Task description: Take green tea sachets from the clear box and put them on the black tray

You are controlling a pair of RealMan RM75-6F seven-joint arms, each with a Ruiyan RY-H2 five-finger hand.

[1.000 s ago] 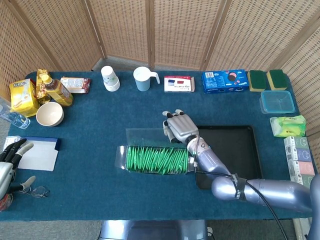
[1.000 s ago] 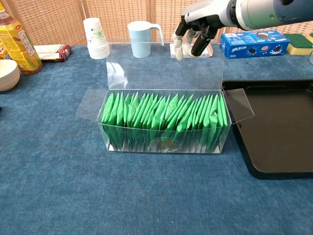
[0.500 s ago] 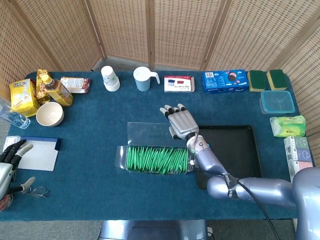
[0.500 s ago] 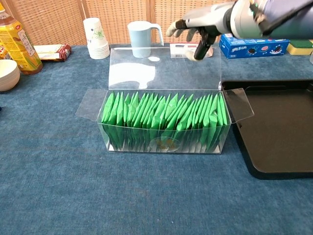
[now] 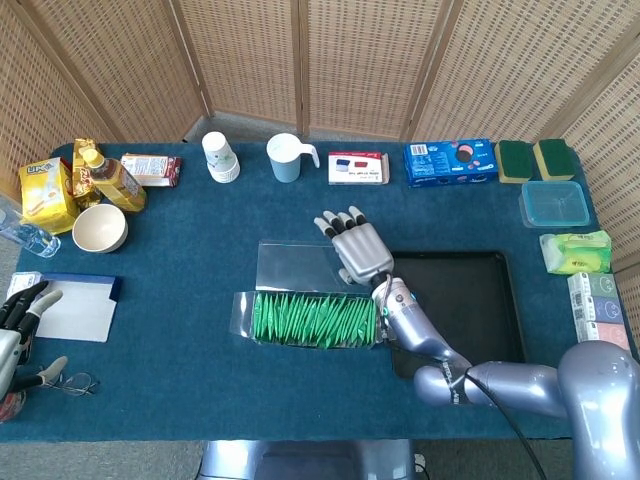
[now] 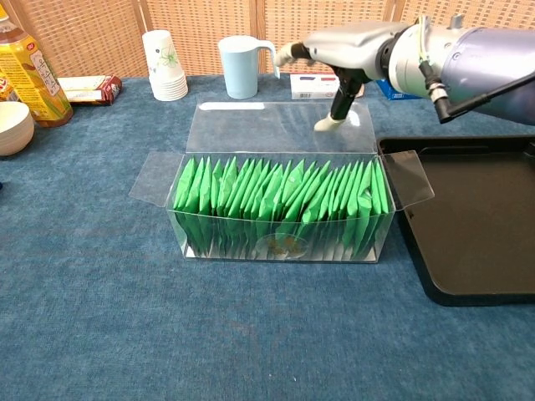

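Robot hand poised over an open box of green tea sachets, tray waiting empty at right.

At far left, the left hand rests idle at the table edge, fingers loosely apart, holding nothing. In the middle, the clear box stands full of sachets, lid flapped back. Above its far right side, the right hand is spread wide and empty, palm down, thumb pointing downward. It should probably lower, pinch one sachet top, lift straight. The black tray lies just right.

sachets in clear box; tray just right; right hand above lid, behind.
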